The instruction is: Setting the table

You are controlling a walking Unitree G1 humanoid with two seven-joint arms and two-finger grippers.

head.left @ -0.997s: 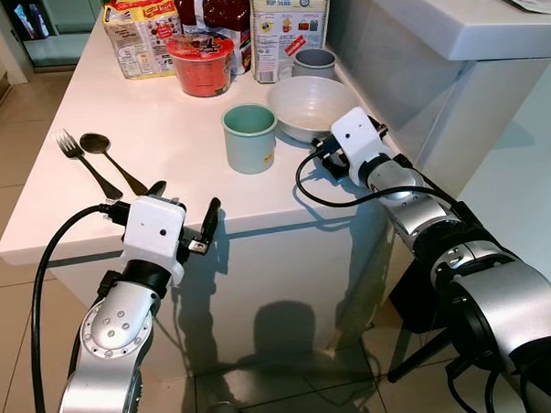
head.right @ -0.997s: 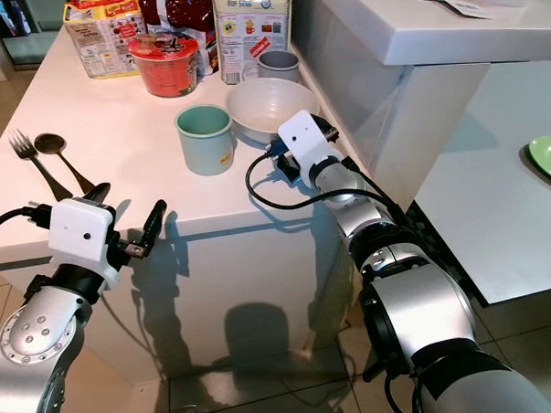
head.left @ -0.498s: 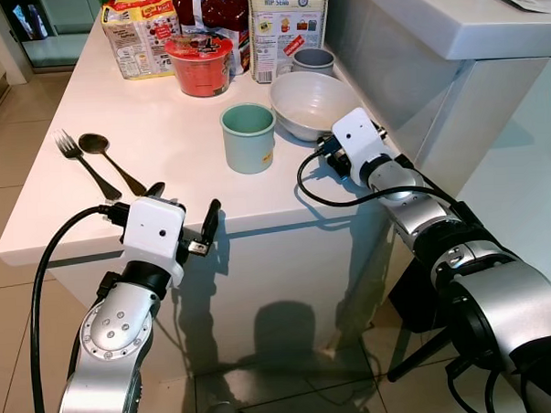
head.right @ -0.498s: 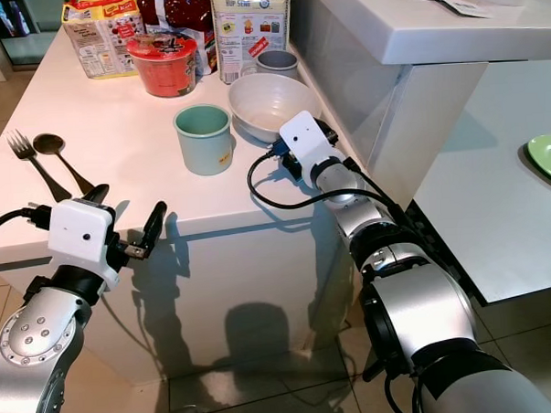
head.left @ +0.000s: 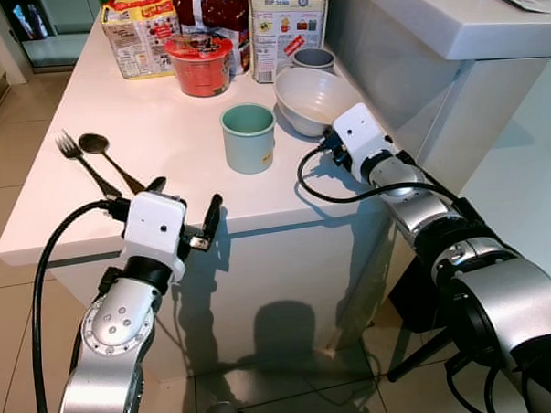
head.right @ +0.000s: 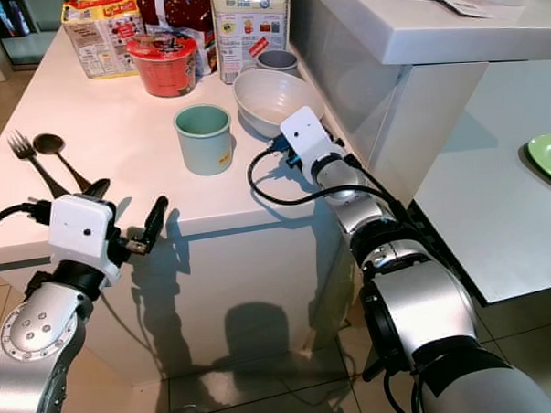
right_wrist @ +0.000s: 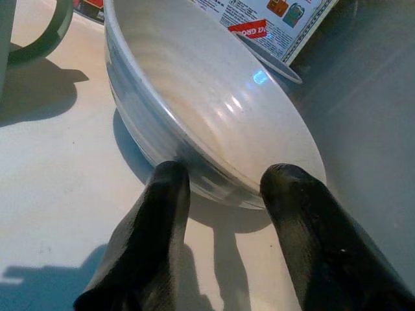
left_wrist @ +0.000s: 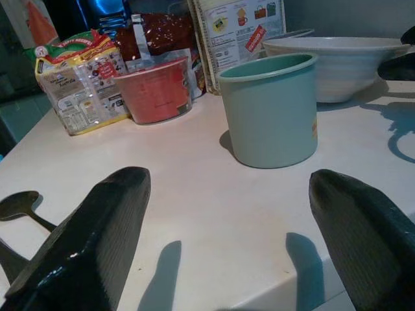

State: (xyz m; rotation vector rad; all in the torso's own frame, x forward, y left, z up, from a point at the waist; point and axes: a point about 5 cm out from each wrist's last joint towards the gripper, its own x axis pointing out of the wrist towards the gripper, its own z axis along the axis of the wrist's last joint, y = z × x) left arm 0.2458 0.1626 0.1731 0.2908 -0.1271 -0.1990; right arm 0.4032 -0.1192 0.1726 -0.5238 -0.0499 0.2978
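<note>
Up on the white surface (head.left: 163, 147) the right hand (right_wrist: 220, 188) reaches the near rim of the white bowl (head.left: 314, 99), its two black fingers (right_wrist: 152, 240) spread apart with the tips against the bowl's outer wall, one on each side of a stretch of rim, not clamped on anything. That bowl sits toward the far right part of the surface, close to the grey wall, with a small grey cup (head.left: 314, 58) just behind it. Just beside the bowl on its left stands a mint green cup (head.left: 249, 137), upright and apart from the bowl. Further back are a red instant noodle cup (head.left: 200, 63), a yellow food packet (head.left: 140, 34), a dark red bag (head.left: 212, 8) and a white printed packet (head.left: 291, 27), grouped together along the far edge. Near the left edge a fork (head.left: 86, 162) and a spoon (head.left: 111, 161) lie side by side, handles pointing toward the robot. The left hand (head.left: 182, 208) hovers at the near edge of the surface, just beside the handle ends of the cutlery, its fingers (left_wrist: 84, 246) wide apart and holding nothing; the green cup stands well ahead of it, between the two fingers in the left wrist view
</note>
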